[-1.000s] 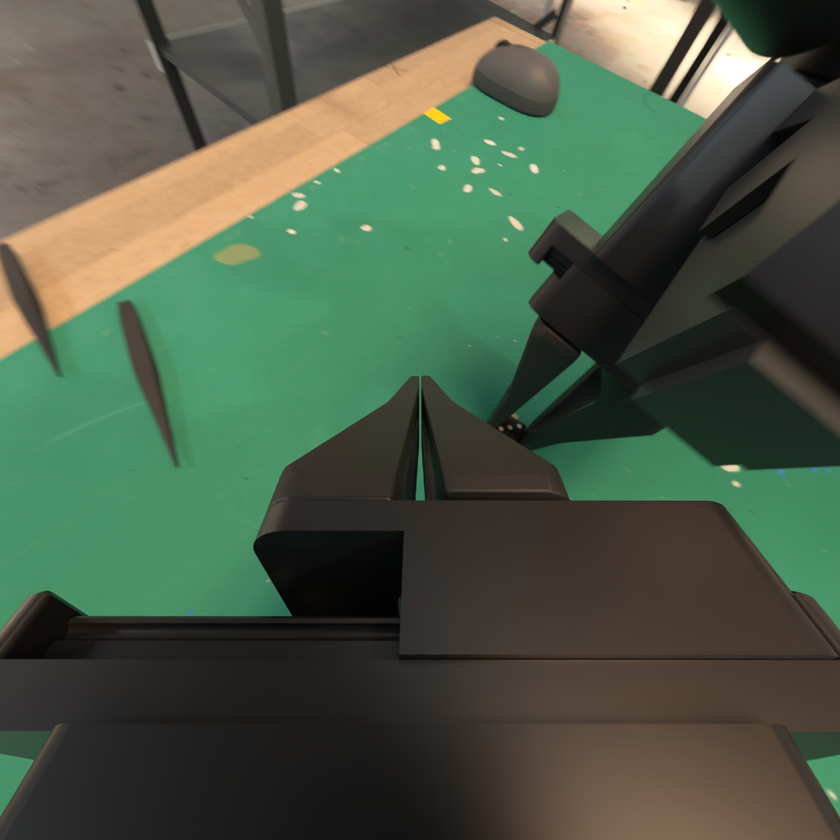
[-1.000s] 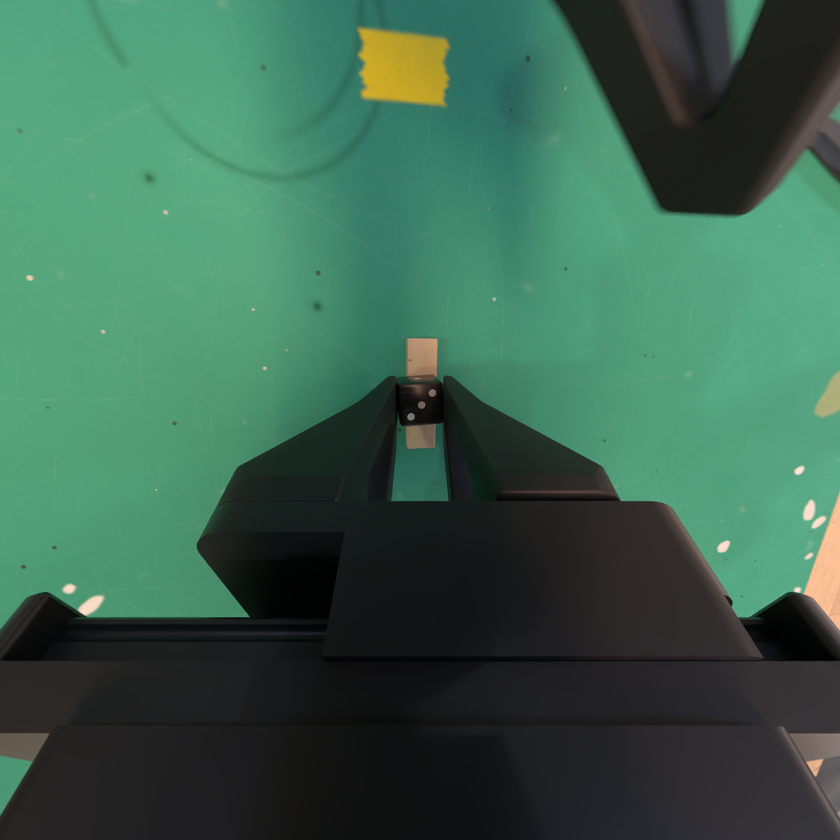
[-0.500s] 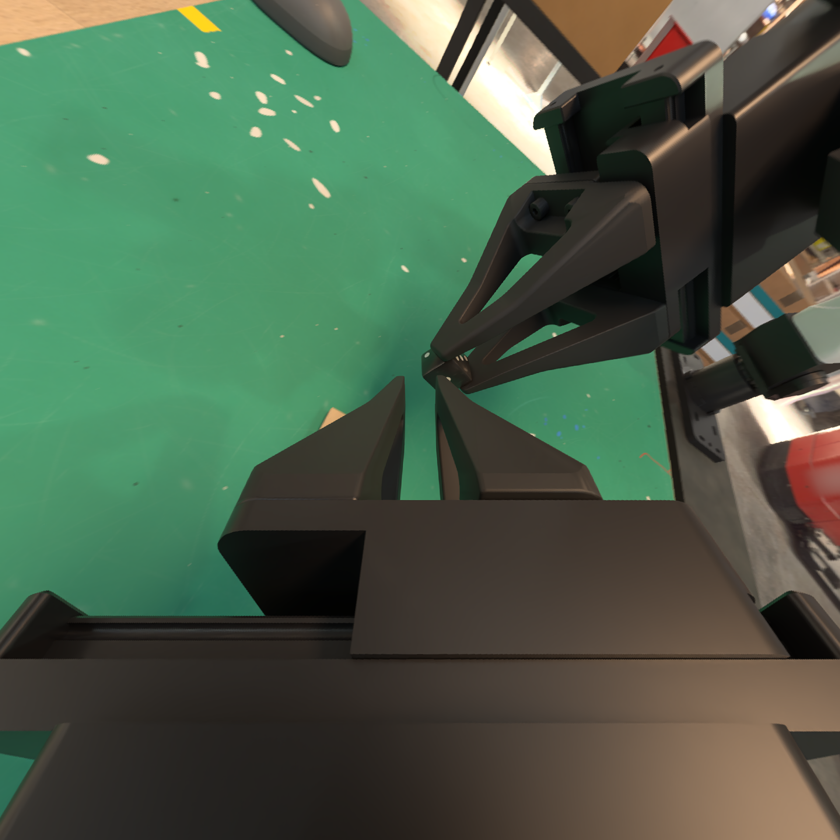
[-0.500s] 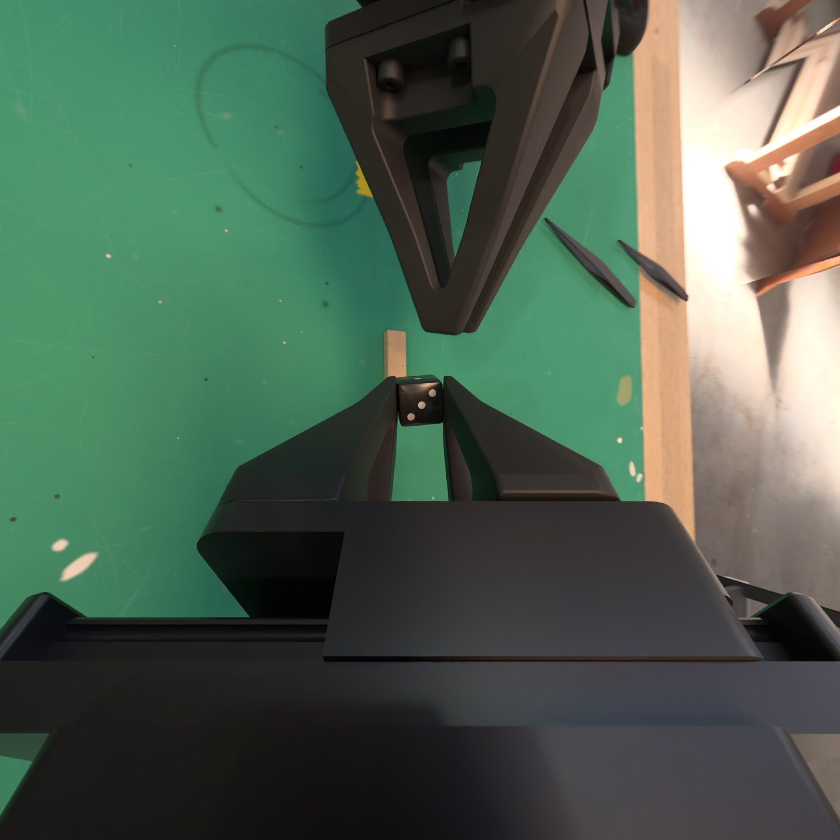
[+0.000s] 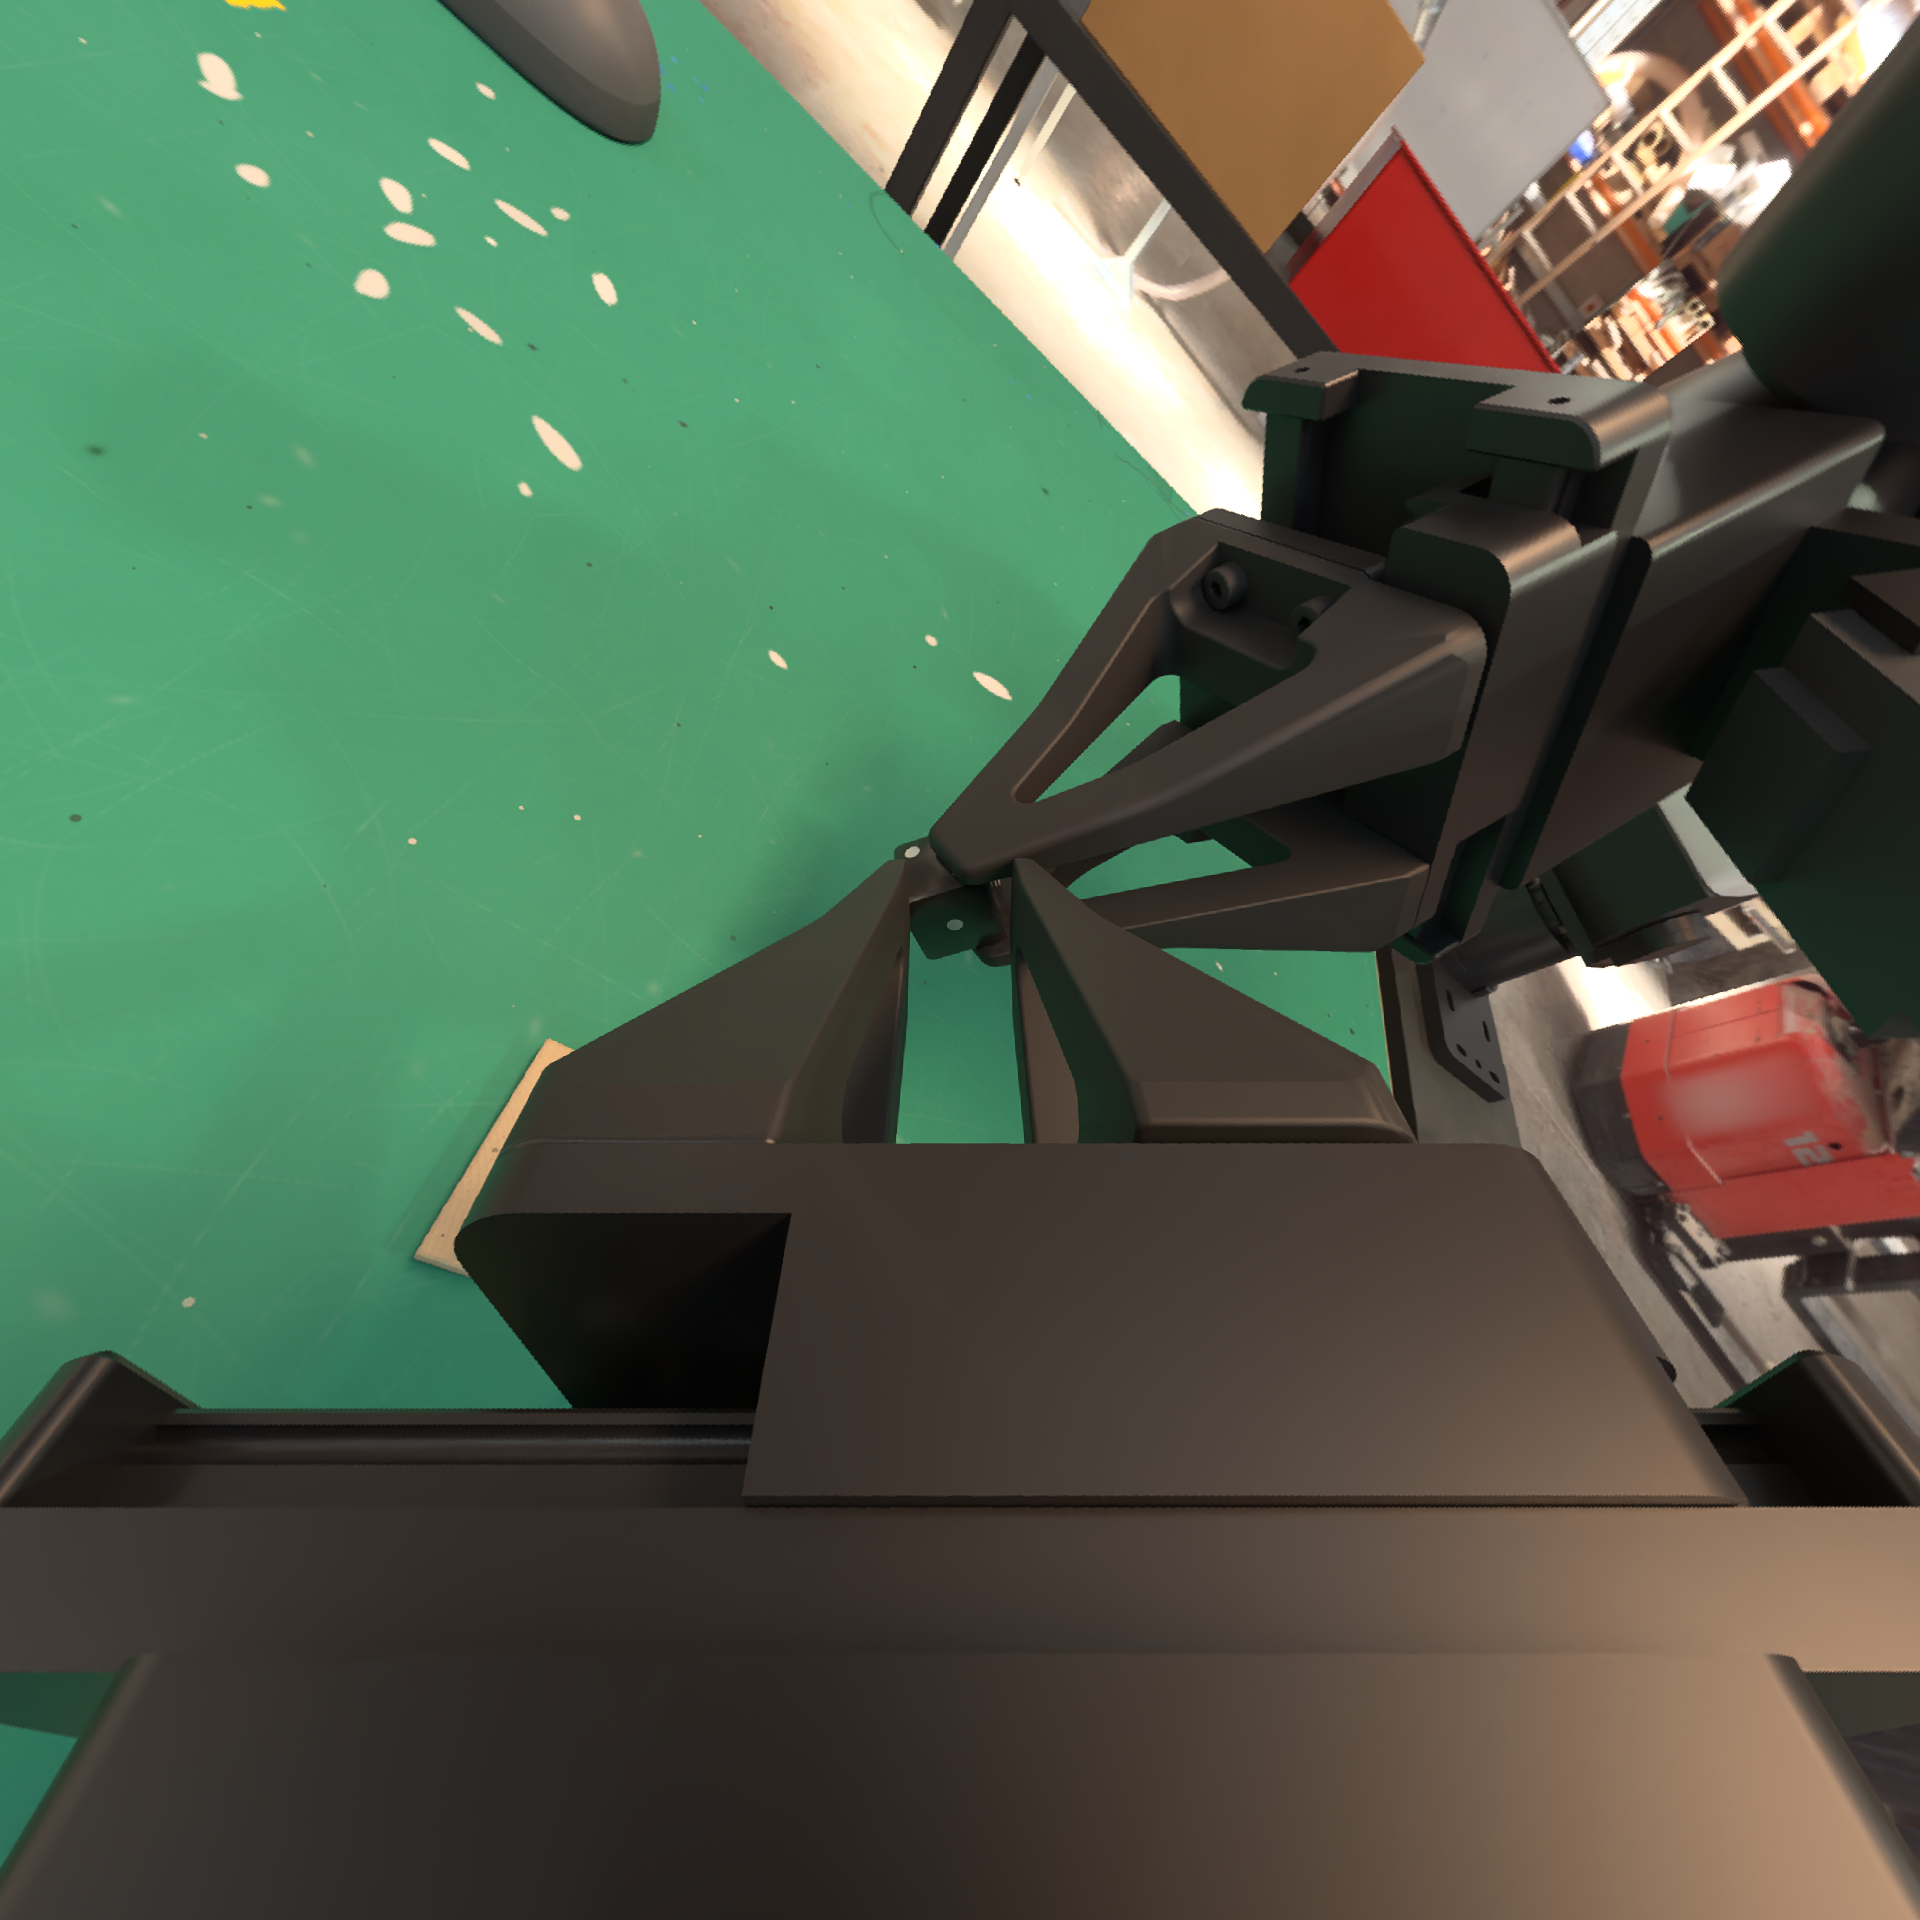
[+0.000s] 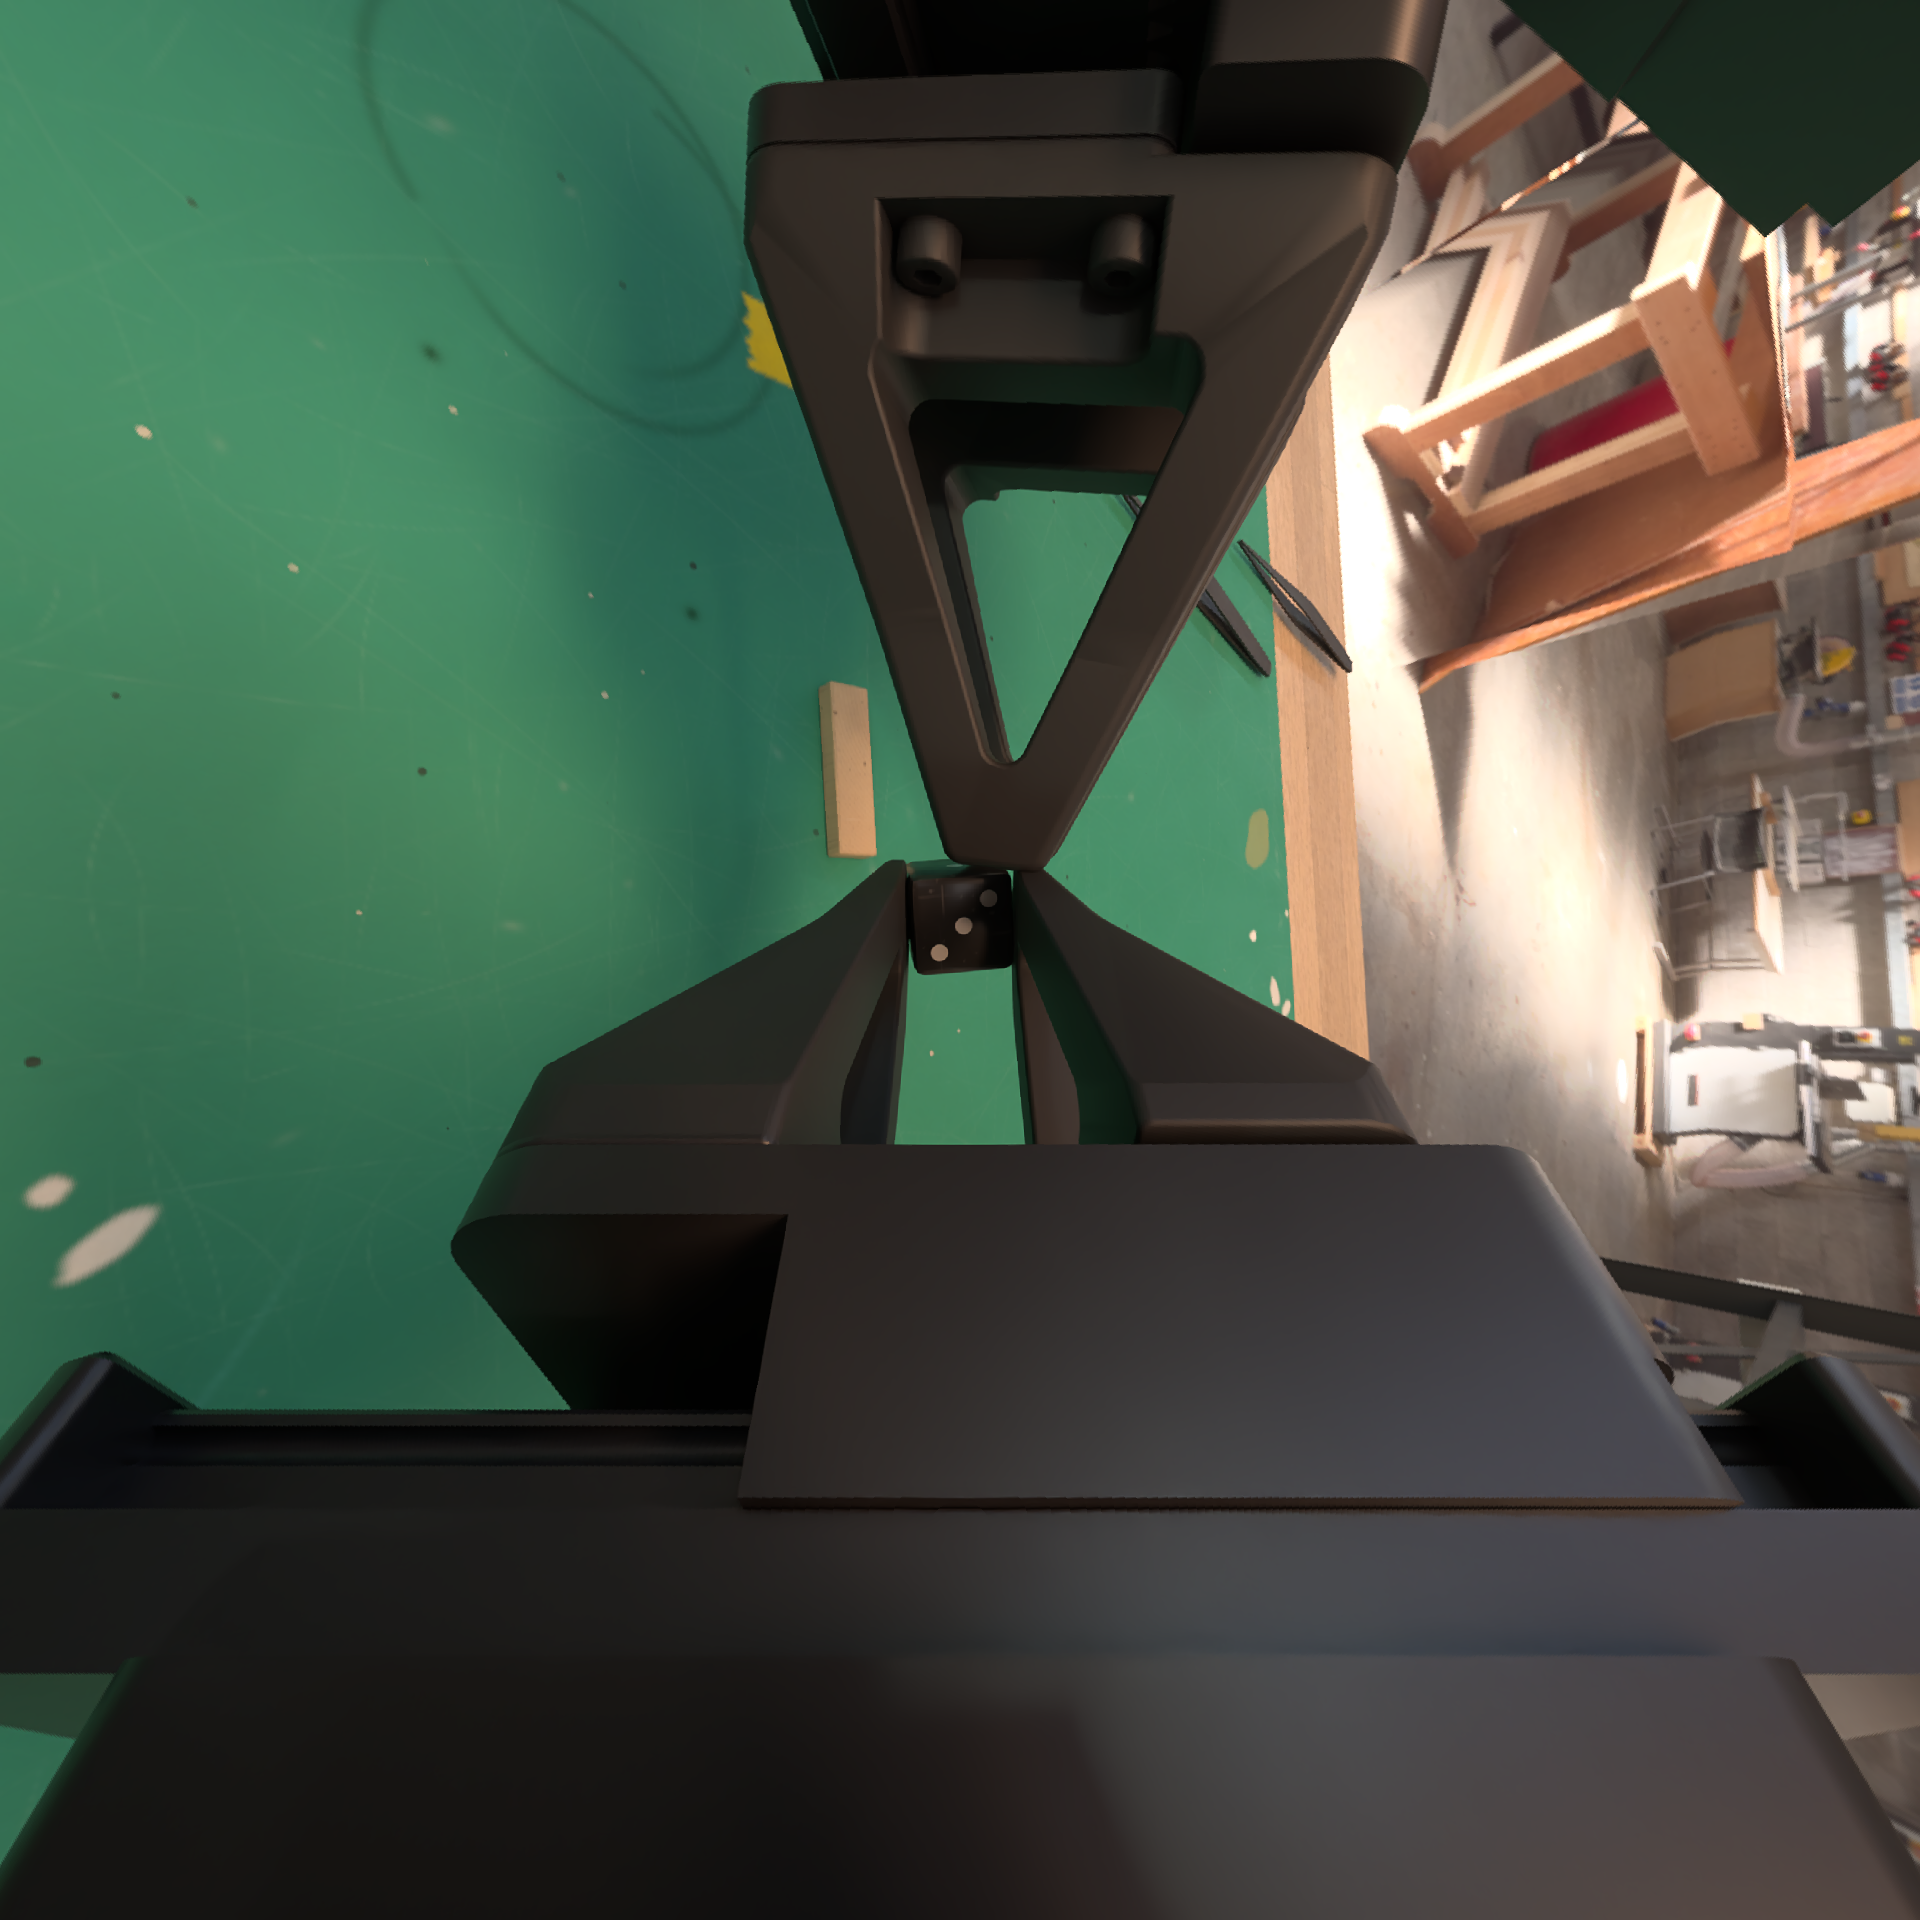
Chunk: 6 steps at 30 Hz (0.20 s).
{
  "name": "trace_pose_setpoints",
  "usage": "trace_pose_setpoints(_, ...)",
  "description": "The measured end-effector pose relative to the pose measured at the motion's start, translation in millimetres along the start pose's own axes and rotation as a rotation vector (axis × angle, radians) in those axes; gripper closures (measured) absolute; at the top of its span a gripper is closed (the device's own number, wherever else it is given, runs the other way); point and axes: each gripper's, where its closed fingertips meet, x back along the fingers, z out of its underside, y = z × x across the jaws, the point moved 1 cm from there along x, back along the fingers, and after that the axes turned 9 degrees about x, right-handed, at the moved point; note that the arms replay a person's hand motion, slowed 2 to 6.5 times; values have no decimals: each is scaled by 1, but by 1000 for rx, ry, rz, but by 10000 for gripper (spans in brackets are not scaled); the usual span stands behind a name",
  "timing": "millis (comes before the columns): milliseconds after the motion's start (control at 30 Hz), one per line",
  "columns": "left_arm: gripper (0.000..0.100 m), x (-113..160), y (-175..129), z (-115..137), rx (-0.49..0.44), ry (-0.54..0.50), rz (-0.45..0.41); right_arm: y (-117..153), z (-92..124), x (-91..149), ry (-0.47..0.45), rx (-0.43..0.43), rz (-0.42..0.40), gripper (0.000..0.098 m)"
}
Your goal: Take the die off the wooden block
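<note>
**Die held up in the air, block alone on the bench**

The right hand point(image 6: 960, 883) is shut tight on the small black die point(image 6: 958, 923). The die sits between the two finger tips, and three white dots show on the side we can see. It is up off the wooden block point(image 6: 846, 769), which lies flat on the green bench point(image 6: 312, 675) a little to the left and farther away. Nothing rests on the block.

The left hand point(image 5: 958, 883) is right at the die too. Its two fingers stand a little apart, one on each side of the die point(image 5: 951, 920), which fills most of the gap. I cannot tell if they press on it. In the right wrist view the left hand points straight at the right hand, tip to tip, so there is almost no room between them.

In the left wrist view the wooden block point(image 5: 488, 1164) peeks out beside the left finger.

To the left the green bench is wide and bare, with only small white specks. On the right a light wood strip point(image 6: 1311, 727) runs along the edge of the bench, quite near the hands. Two thin dark spikes point(image 6: 1294, 608) lie by that edge.
</note>
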Motion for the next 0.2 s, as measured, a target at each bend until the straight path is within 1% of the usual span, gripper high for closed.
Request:
trace_pose_setpoints(100,832,-4,0,1,-6,0,-22,2,3,2,31,16,20,811)
trace_pose_setpoints(200,840,-6,-1,0,-10,-9,-38,2,6,3,65,51,45,811)
